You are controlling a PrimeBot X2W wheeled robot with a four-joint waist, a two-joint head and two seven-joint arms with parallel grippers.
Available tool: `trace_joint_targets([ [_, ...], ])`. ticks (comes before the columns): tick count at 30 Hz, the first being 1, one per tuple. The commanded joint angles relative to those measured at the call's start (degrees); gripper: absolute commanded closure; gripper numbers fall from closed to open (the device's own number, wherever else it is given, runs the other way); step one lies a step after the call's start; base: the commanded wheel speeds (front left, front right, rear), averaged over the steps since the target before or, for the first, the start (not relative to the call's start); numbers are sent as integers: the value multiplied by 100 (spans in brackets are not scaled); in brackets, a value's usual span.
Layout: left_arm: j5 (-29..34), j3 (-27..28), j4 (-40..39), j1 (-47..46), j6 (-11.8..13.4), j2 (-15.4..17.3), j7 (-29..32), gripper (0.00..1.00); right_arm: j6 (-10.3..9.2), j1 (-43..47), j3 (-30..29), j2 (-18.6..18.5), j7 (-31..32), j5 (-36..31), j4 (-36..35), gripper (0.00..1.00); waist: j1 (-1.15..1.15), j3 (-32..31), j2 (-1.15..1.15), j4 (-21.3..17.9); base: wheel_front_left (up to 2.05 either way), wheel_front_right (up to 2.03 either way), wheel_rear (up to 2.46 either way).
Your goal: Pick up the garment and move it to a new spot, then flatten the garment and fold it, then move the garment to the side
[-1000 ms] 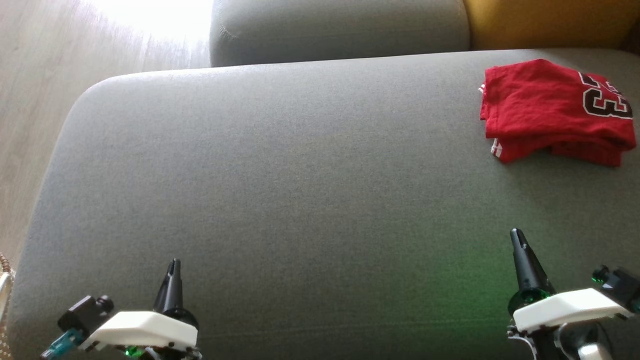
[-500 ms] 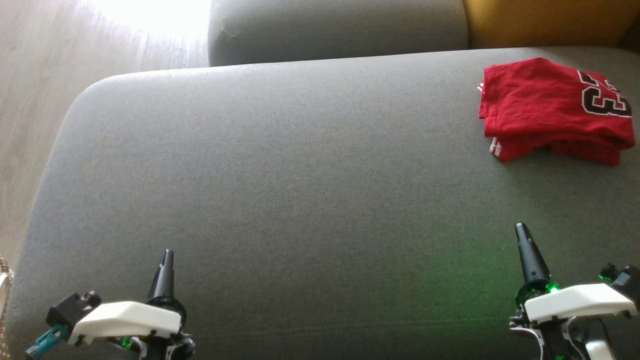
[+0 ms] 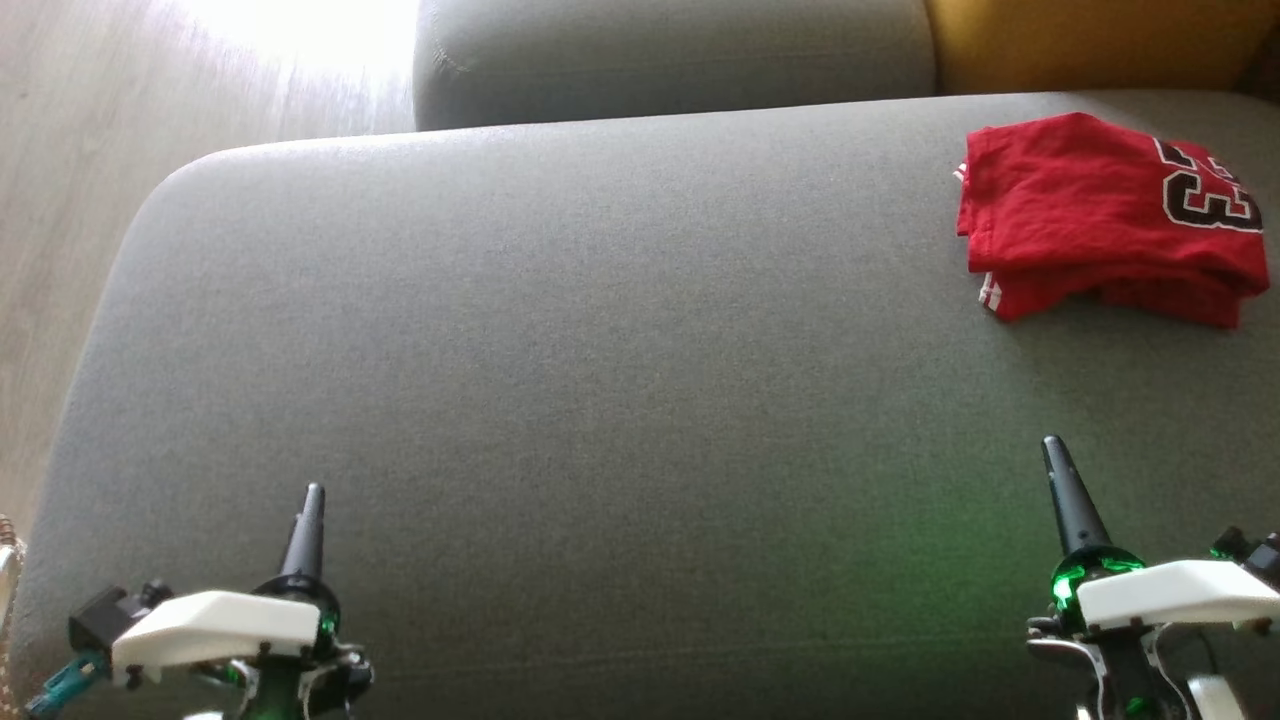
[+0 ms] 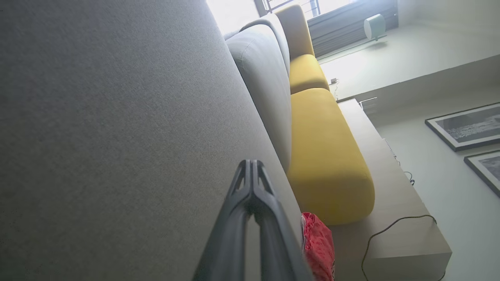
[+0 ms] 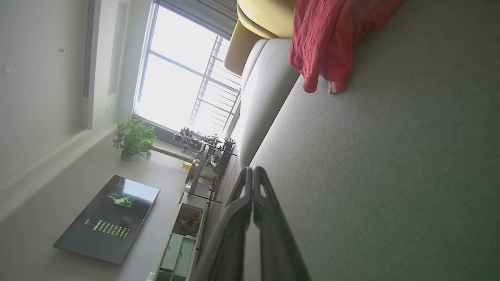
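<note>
The left gripper point(image 3: 309, 500) and right gripper point(image 3: 1054, 452) look alike. Each has two long dark fingers point(image 4: 230, 226) that taper to a slim point, with small triangular cut-outs near the tips. The fingers rise from a round black collar point(image 3: 298, 592) lit with a green glow. Behind the collar sits a flat, white, wedge-shaped cover point(image 3: 215, 628) with small dark screws along its lower edge. The left one carries a black block point(image 3: 100, 625) and a teal plug point(image 3: 60, 685). Pale cables point(image 3: 1092, 678) loop beneath the right cover.
</note>
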Motion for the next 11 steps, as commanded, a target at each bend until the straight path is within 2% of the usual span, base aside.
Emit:
trace_joint_targets([
  [1, -155, 202, -156, -335, -69, 102, 43, 100, 0, -319, 67, -44, 46, 170, -178, 100, 0, 1, 0, -1, 0, 0, 0],
  [11, -820, 370, -78, -459, -182, 98, 214, 100, -1, -385, 23, -42, 217, 880, -151, 100, 0, 10, 0, -16, 0, 0, 0],
])
